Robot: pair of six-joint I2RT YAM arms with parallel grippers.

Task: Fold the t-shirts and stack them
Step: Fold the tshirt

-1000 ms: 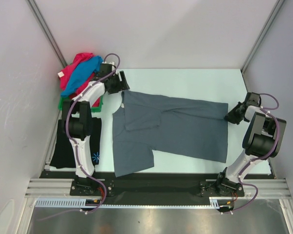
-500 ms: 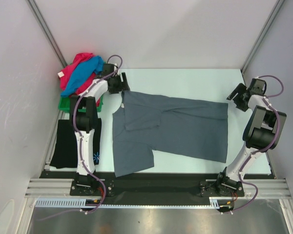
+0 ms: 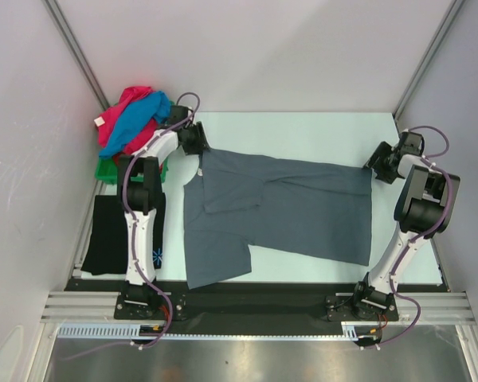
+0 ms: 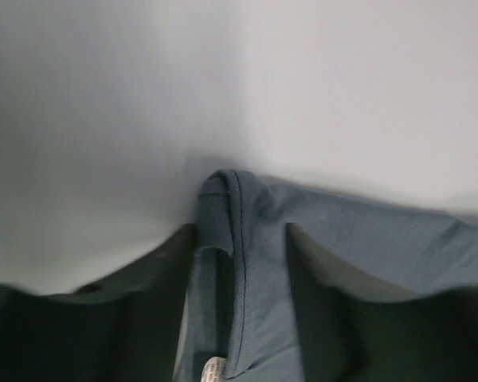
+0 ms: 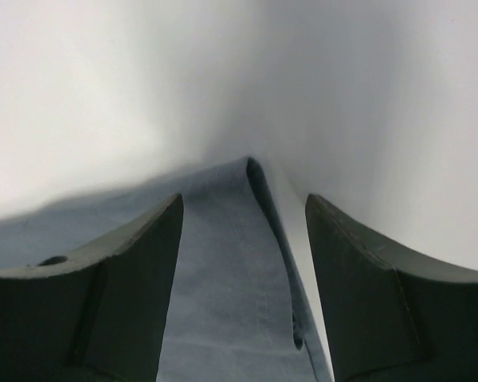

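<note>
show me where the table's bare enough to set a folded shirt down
The widest bare patch is the table strip beyond the grey shirt, between the left gripper and right gripper, up to the back wall. A thin strip runs along the shirt's near edge. The left side is crowded: black shirt, green tray, pink and blue shirts.

Spread shirt (image 3: 287, 211) centre; shirt pile (image 3: 131, 119) far-left corner.

Soft matt cloth t-shirt (image 3: 287, 211)
</note>
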